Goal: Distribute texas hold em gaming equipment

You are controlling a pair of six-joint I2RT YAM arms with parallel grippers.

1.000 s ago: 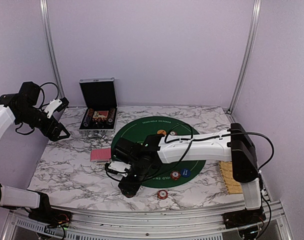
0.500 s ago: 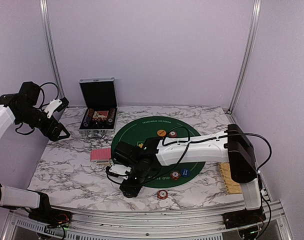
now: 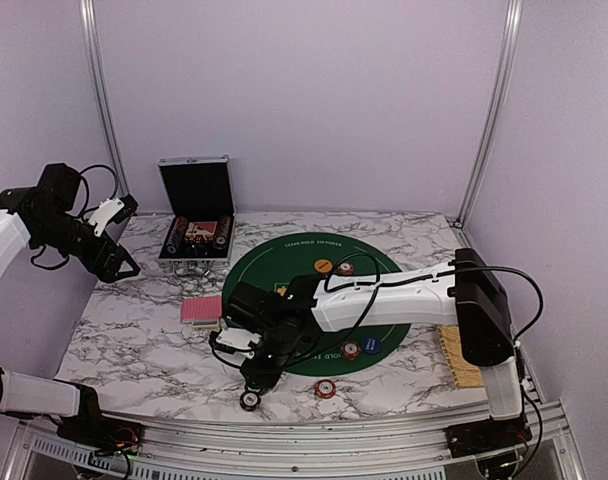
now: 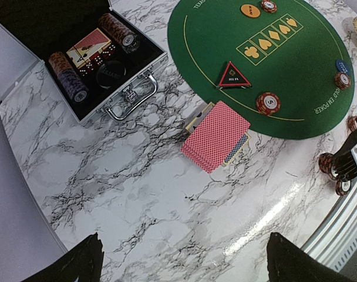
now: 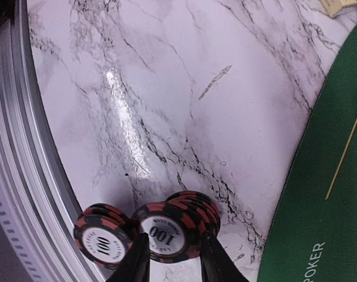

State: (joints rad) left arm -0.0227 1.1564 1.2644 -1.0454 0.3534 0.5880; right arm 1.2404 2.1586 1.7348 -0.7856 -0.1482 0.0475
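Chips at the counter (image 5: pixel 167 88) front edge

On the right gripper (image 5: pixel 172 258) the jaws look clamped on a chip stack (image 5: pixel 164 235), with a loose chip (image 5: pixel 105 241) just beside it, though the contact's partly hidden. The left gripper (image 4: pixel 184 252) hangs far left, jaws wide apart.
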